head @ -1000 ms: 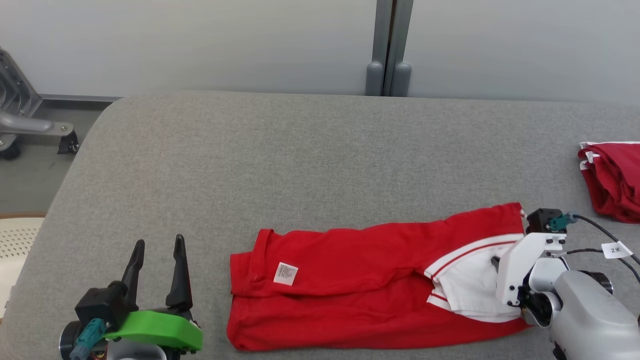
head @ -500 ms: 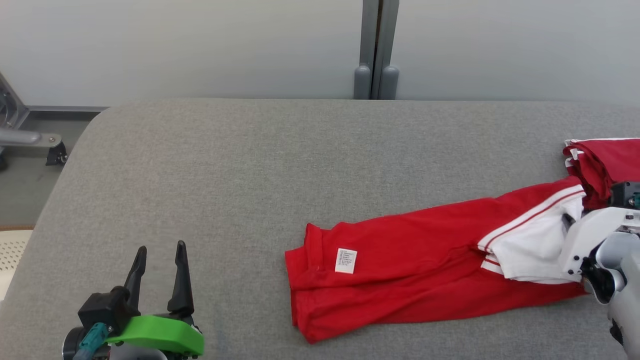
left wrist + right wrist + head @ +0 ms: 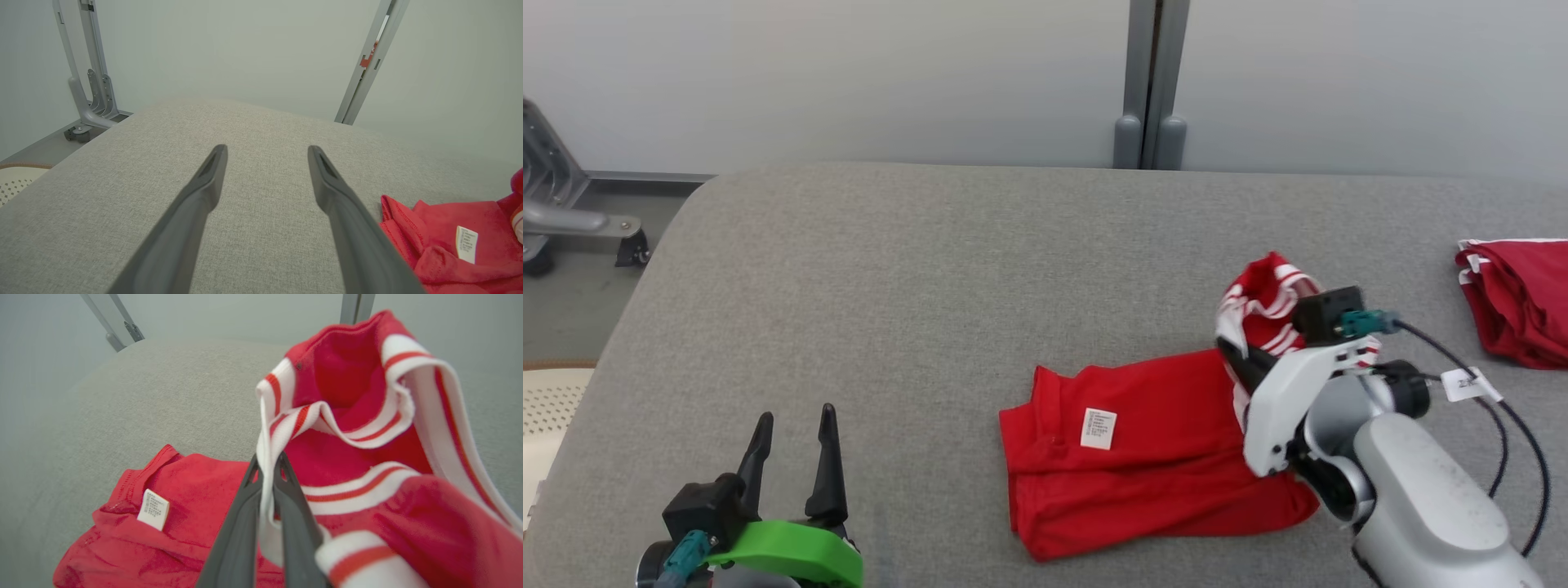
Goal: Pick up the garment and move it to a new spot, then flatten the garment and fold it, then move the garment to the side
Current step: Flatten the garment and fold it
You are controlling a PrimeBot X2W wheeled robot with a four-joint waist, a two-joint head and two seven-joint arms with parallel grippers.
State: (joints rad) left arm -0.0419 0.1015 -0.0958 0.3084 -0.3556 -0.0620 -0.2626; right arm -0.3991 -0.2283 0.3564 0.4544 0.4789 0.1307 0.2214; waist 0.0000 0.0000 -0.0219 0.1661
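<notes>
Nearest, at the lower left, the left gripper (image 3: 796,415) hangs over the grey table (image 3: 915,269), its fingers spread and empty. Beyond it to the right, the red garment (image 3: 1152,457) lies partly folded with its white label (image 3: 1098,429) up. The right gripper (image 3: 268,463) pinches the garment's striped white edge, raised off the table. Farther right lies another red cloth (image 3: 1523,306).
</notes>
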